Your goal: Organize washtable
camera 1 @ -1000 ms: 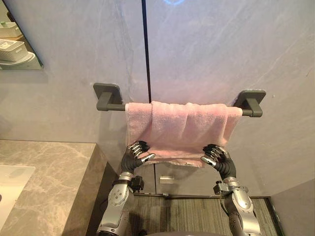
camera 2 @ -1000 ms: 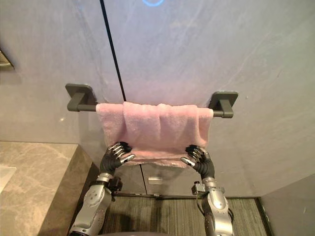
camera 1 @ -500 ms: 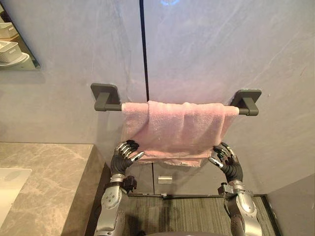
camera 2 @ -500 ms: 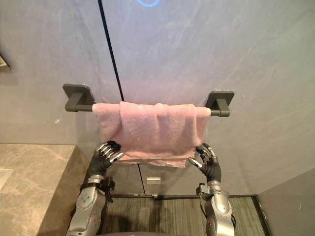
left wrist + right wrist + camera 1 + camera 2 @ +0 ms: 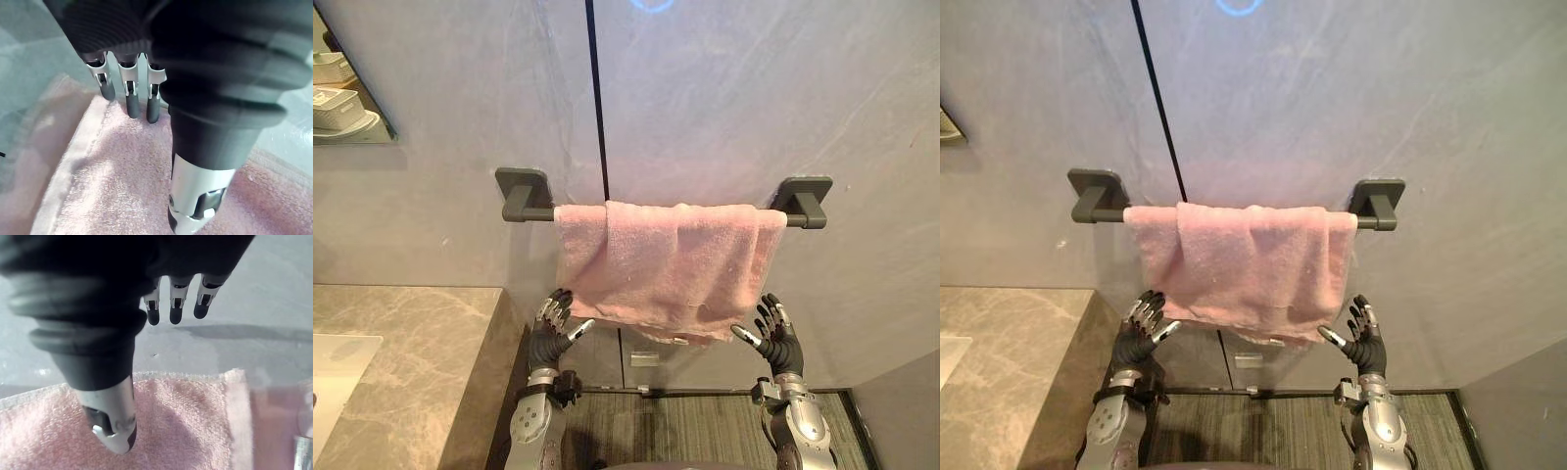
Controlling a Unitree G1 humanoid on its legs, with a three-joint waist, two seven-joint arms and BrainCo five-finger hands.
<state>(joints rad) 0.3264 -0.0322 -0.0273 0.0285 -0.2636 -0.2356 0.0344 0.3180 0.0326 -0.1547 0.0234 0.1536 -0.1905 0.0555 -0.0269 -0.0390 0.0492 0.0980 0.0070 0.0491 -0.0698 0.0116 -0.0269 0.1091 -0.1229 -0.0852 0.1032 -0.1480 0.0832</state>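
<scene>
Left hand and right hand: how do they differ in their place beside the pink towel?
The left hand is close by the pink towel's lower left corner, fingers spread; the right hand stands farther out past its right edge, fingers spread. Both are open, fingers up, holding nothing.

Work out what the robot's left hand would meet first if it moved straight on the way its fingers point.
Most likely the pink towel: the left hand is open just below its lower left corner, pointing up at the cloth. Depth is unclear.
</scene>
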